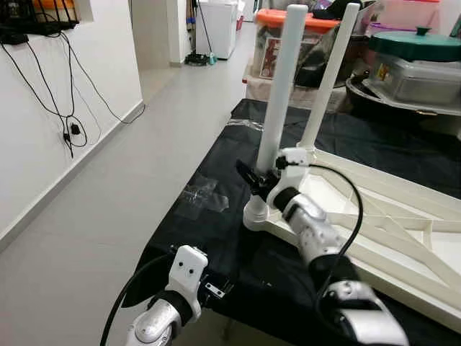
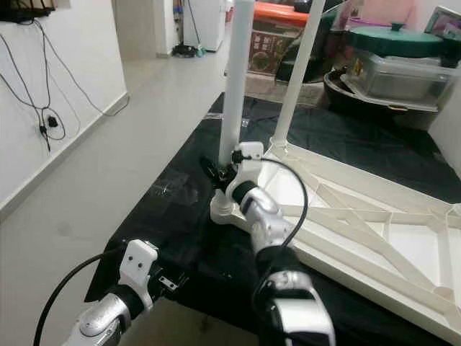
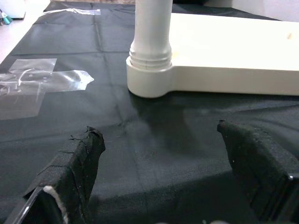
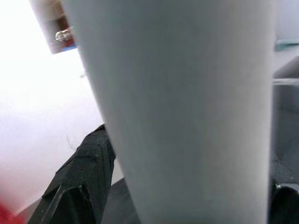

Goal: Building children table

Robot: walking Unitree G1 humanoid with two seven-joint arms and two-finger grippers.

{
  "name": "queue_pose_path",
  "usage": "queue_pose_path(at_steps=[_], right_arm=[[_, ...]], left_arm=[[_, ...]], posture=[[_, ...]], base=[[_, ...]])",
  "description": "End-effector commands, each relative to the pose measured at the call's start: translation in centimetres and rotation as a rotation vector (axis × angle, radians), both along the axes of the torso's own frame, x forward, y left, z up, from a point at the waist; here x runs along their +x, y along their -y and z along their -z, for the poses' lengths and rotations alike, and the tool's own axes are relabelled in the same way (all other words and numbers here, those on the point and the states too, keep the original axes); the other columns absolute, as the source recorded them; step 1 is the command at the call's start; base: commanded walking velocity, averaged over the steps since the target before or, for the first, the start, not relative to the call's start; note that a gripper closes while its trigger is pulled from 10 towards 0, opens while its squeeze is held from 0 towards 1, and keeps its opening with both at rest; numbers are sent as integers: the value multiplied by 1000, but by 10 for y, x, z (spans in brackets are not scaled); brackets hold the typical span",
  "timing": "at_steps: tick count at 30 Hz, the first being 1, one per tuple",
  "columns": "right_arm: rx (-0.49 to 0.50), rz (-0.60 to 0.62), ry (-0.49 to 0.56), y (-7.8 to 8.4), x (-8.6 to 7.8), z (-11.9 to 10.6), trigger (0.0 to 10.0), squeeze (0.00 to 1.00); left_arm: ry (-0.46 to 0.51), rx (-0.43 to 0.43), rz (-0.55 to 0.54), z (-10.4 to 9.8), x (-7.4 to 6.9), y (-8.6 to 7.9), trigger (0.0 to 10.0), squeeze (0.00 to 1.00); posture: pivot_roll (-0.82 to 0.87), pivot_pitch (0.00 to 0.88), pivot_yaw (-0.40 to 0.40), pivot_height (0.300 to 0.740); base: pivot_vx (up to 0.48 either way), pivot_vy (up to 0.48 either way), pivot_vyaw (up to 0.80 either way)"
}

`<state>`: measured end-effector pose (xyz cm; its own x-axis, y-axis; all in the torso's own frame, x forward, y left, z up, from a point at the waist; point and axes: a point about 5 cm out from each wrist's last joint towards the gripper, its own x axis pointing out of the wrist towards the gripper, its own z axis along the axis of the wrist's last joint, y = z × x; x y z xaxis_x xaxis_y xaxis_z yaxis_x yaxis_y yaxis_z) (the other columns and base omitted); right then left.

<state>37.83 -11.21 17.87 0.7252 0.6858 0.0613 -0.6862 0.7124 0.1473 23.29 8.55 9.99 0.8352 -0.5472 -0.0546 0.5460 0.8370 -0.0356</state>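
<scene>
White tabletop (image 1: 403, 238) lies upside down on black cloth (image 1: 216, 238), two legs standing upright in its corner sockets. Near leg (image 1: 277, 108) sits in the socket (image 1: 253, 214) at the tabletop's 9 o'clock corner, close to the cloth's left edge; far leg (image 1: 328, 79) at about 12. Right gripper (image 1: 257, 180) open around near leg low down, fingers either side. Left gripper (image 3: 159, 158) spread apart, nothing between fingers, hovering over cloth's near edge at 6 o'clock from the socket, apart from it. Clear tape patch (image 1: 204, 196) at 9. Open grey floor (image 1: 108, 202) left of cloth; storage bins (image 1: 410, 65) crowd the 12-to-2 side
</scene>
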Motion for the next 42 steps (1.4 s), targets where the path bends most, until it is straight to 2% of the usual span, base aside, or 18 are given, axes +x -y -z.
queue_pose_path(at_steps=[1, 2, 4, 12, 13, 17, 19, 22, 24, 25, 26, 27, 28, 29, 31, 32, 35, 42], right_arm=[[-89, -374, -18, -22, -12, 3, 10000, 0], [-89, -374, -18, -22, -12, 3, 10000, 0], [-182, -553, -8, -30, -17, 3, 10000, 0], [-200, -762, -2, -47, -24, -1, 10000, 0], [-243, -807, 0, -52, -26, 1, 510, 0], [-339, -806, 13, -57, -26, 6, 0, 0], [-382, -635, 33, -59, -18, 12, 0, 0], [-388, -565, 35, -58, -15, 14, 0, 0], [-275, -251, 25, -49, -1, 10, 0, 0], [-275, -251, 25, -49, -1, 10, 0, 0], [-201, -14, -8, -38, 9, 8, 0, 0], [-201, -14, -8, -38, 9, 8, 0, 0], [-103, 470, -111, -7, 19, 13, 0, 0], [-103, 470, -111, -7, 19, 13, 0, 0], [-100, 774, -156, 15, 15, 22, 0, 0], [-100, 774, -156, 15, 15, 22, 0, 0], [-10, 1022, -220, 17, -2, 33, 0, 0], [64, 1050, -284, -11, -12, 38, 0, 0]], left_arm=[[-14, 1, 5, 4, 0, 1, 10000, 0], [-14, 1, 5, 4, 0, 1, 10000, 0], [-10, 2, 2, 4, 0, 2, 10000, 0], [-8, 0, 5, 3, 0, 3, 10000, 0], [-7, 0, 3, 3, 0, 3, 10000, 0], [-6, -1, -2, 3, 1, 3, 10000, 0], [-5, -2, -6, 3, 1, 2, 10000, 0], [-5, -2, -7, 2, 1, 2, 10000, 0], [-6, -3, -6, 2, 1, 1, 10000, 0], [-6, -3, -6, 2, 1, 1, 10000, 0], [-8, -4, -5, 2, 0, 1, 10000, 0], [-8, -4, -5, 2, 0, 1, 10000, 0], [-10, -4, -1, 3, 0, 0, 10000, 0], [-10, -4, -1, 3, 0, 0, 10000, 0], [-12, -4, 2, 3, 0, 0, 10000, 0], [-12, -4, 2, 3, 0, 0, 10000, 0], [-11, 0, 3, 3, 0, 0, 10000, 0], [-9, 3, -4, 3, -1, -1, 10000, 0]], posture=[[162, 0, -92, 740], [162, 0, -92, 740], [163, 0, -95, 740], [170, 0, -103, 740], [172, 0, -106, 740], [173, 0, -107, 740], [171, 0, -104, 740], [170, 0, -103, 740], [164, 0, -97, 740], [164, 0, -97, 740], [162, 0, -93, 740], [162, 0, -93, 740], [158, 0, -87, 740], [158, 0, -87, 740], [151, 0, -81, 740], [151, 0, -81, 740], [159, 0, -85, 740], [165, 0, -85, 740]], base=[[0, 0, 0], [0, 0, 0], [0, 0, 0], [0, 0, 0], [0, 0, 0], [0, 0, 0], [0, 0, 0], [0, 0, 0], [0, 0, 0], [0, 0, 0], [0, 0, 0], [0, 0, 0], [0, 0, 0], [0, 0, 0], [0, 0, 0], [0, 0, 0], [0, 0, 0], [0, 0, 0]])
